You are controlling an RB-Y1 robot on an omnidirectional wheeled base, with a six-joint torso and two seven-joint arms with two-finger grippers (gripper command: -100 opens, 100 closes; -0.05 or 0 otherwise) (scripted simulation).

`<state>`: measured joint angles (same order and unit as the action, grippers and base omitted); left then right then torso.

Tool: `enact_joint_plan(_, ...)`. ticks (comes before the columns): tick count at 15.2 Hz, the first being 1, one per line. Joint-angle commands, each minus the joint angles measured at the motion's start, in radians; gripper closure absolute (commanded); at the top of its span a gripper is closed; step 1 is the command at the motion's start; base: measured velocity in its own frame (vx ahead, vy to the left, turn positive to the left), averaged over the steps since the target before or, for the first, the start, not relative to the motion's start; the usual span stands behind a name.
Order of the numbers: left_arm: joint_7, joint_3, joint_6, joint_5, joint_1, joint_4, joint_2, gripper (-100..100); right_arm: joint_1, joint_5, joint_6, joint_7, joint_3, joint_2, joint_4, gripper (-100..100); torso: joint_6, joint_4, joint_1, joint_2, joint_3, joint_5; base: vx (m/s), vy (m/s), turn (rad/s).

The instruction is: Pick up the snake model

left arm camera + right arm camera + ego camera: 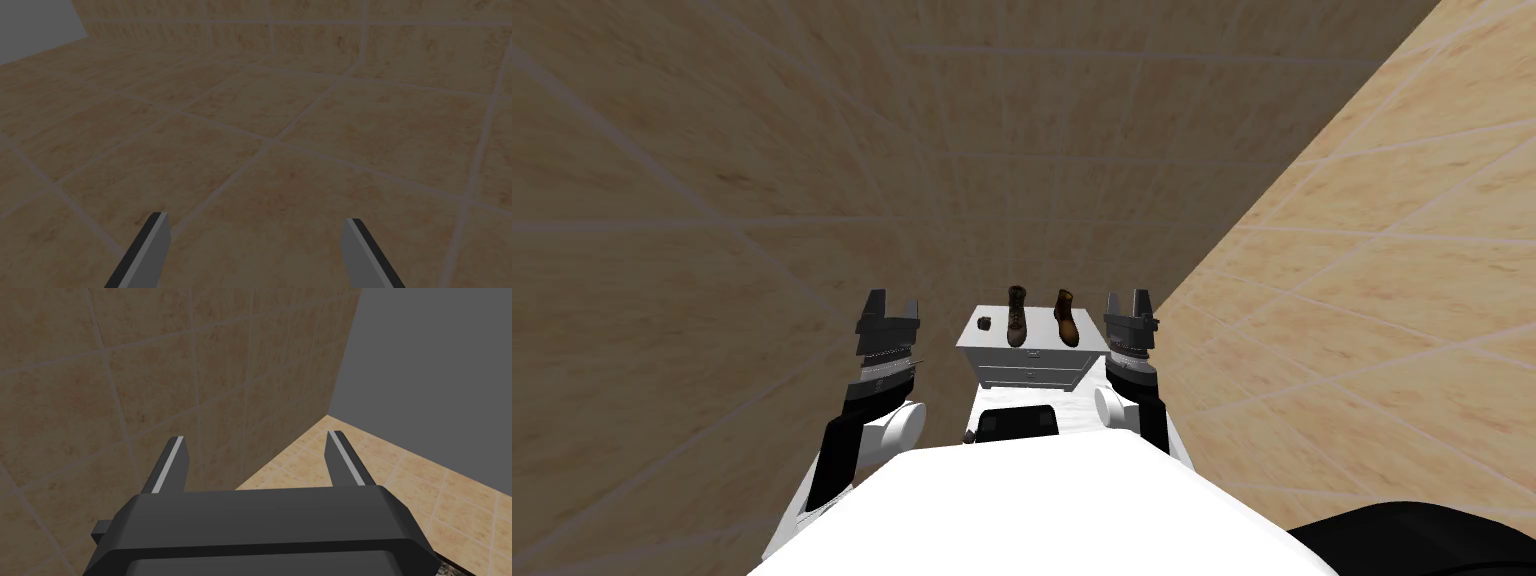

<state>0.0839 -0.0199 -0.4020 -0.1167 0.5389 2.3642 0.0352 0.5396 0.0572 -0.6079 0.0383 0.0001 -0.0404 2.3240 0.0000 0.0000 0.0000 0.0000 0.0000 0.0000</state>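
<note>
Nearest, the two arms are raised on either side of the chest, the left pincer at about ten o'clock and the right pincer at about one o'clock, both pointing forward. The left pincer is released, its fingers standing wide apart before tan tiles with nothing between them. The right pincer is likewise released, its fingers parted and holding nothing. Farther off, at twelve o'clock and between the two pincers, stands a white chest of drawers with two drawer fronts facing me. On its top, toward the nine o'clock end, lies the snake model, a dark lump too small to make out in shape, well apart from both pincers. At three o'clock of it a brown boot stands upright. Past that, nearer the three o'clock end, stands a second brown boot, close to the first but not touching it.
</note>
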Motion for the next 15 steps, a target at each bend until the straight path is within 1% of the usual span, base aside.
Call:
enact_joint_plan(1,-0.004,-0.018,-0.005,-0.009,-0.016,-0.031,0.018,-100,0.0,0.0,0.0,0.0,0.0,0.0,0.0,0,0.0,0.0,0.0,0.0,0.0,0.0,-0.001,-0.018,-0.076)
enact_joint_plan(3,-0.01,-0.044,-0.012,-0.021,-0.04,-0.075,0.037,-100,0.0,0.0,0.0,0.0,0.0,0.0,0.0,0,0.0,0.0,-0.002,0.0,0.0,0.0,0.002,-0.046,-0.14)
enact_joint_plan(4,-0.01,-0.044,-0.012,-0.021,-0.04,-0.076,0.037,-100,0.0,0.0,0.0,0.0,0.0,0.0,0.0,0,0.0,0.0,-0.003,0.0,0.0,0.0,0.005,-0.052,-0.088)
enact_joint_plan(6,-0.019,-0.081,-0.021,-0.039,-0.072,-0.134,0.057,-100,0.0,0.0,0.0,0.0,0.0,0.0,0.0,0,0.0,0.0,-0.003,-0.001,0.0,-0.001,0.011,-0.052,-0.114)
enact_joint_plan(7,-0.019,-0.081,-0.021,-0.039,-0.072,-0.139,0.057,-100,0.0,0.0,0.0,0.0,0.0,0.0,0.0,0,0.0,0.0,-0.003,-0.001,-0.001,-0.001,0.015,-0.053,-0.106)
enact_joint_plan(8,-0.024,-0.103,-0.027,-0.05,-0.092,-0.17,0.066,-100,0.0,0.0,0.0,0.0,0.0,0.0,0.0,0,0.0,0.0,-0.004,-0.001,-0.001,-0.001,0.015,-0.057,-0.124)
enact_joint_plan(9,-0.024,-0.103,-0.027,-0.05,-0.092,-0.177,0.066,-100,0.0,0.0,0.0,0.0,0.0,0.0,0.0,0,0.0,0.0,-0.004,-0.001,-0.001,-0.001,0.013,-0.048,-0.093)
enact_joint_plan(10,-0.03,-0.128,-0.034,-0.062,-0.113,-0.201,0.074,-100,0.0,0.0,0.0,0.0,0.0,0.0,0.0,0,0.0,0.0,-0.004,-0.001,-0.001,-0.001,0.012,-0.052,-0.139)
enact_joint_plan(11,-0.03,-0.128,-0.034,-0.062,-0.113,-0.218,0.074,-100,0.0,0.0,0.0,0.0,0.0,0.0,0.0,0,0.001,0.0,-0.004,-0.001,-0.001,-0.001,0.008,-0.05,-0.11)
enact_joint_plan(12,-0.036,-0.154,-0.041,-0.074,-0.137,-0.245,0.082,-100,0.0,0.0,0.0,0.0,0.0,0.0,0.0,0,0.0,0.0,-0.004,-0.001,-0.001,-0.001,0.005,-0.057,-0.119)
enact_joint_plan(13,-0.036,-0.154,-0.041,-0.074,-0.137,-0.262,0.082,-100,0.0,0.0,0.0,0.0,0.0,0.0,0.0,0,0.0,0.0,-0.004,-0.001,-0.001,-0.001,0.006,-0.054,-0.097)
enact_joint_plan(14,-0.042,-0.182,-0.048,-0.088,-0.161,-0.289,0.09,-100,0.0,0.0,0.0,0.0,0.0,0.0,0.0,0,0.0,0.0,-0.004,-0.001,-0.001,-0.001,0.005,-0.059,-0.165)
enact_joint_plan(15,-0.042,-0.182,-0.048,-0.088,-0.161,-0.304,0.09,-100,0.0,0.0,0.0,0.0,0.0,0.0,0.0,0,0.001,0.0,-0.004,-0.001,0.0,-0.001,0.006,-0.057,-0.144)
